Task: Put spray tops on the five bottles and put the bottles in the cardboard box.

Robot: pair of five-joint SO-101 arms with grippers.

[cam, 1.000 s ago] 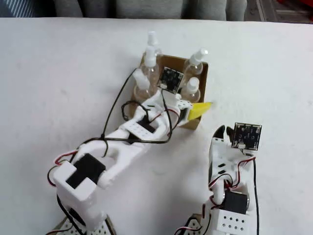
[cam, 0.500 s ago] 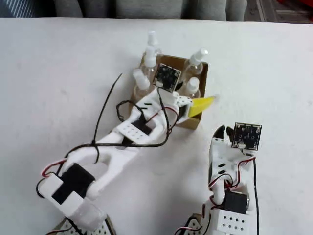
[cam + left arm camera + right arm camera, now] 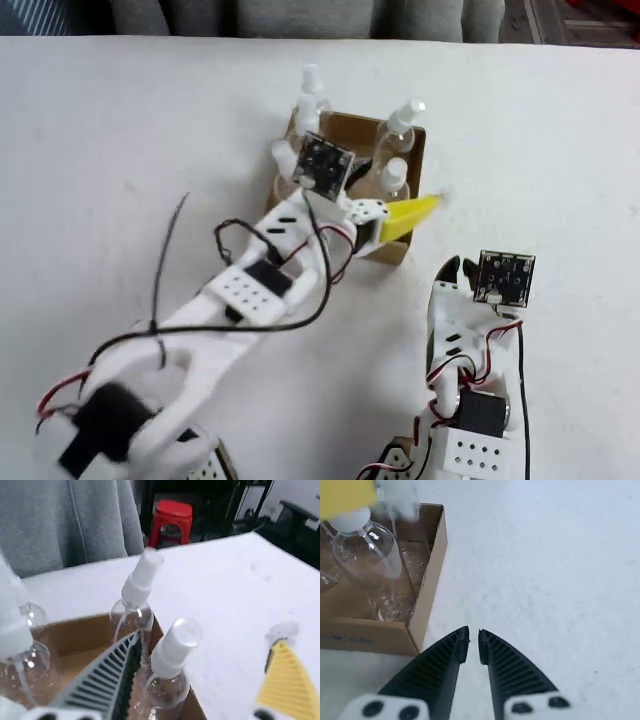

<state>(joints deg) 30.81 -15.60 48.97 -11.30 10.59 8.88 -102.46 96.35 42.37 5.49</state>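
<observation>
In the high view the left arm lies over the 9 o'clock half of the cardboard box. Its camera board covers the spray bottles there, so little more than white tops shows and their count cannot be told. The arm's shoulder, at 7 o'clock, is blurred and cut off by the edge.

In the left wrist view a blurred bottle is cut by the edge. The grey finger hides the base of the farther bottle.

In the right wrist view a yellow blur is cut by the corner, with a smeared spray top beside it.
</observation>
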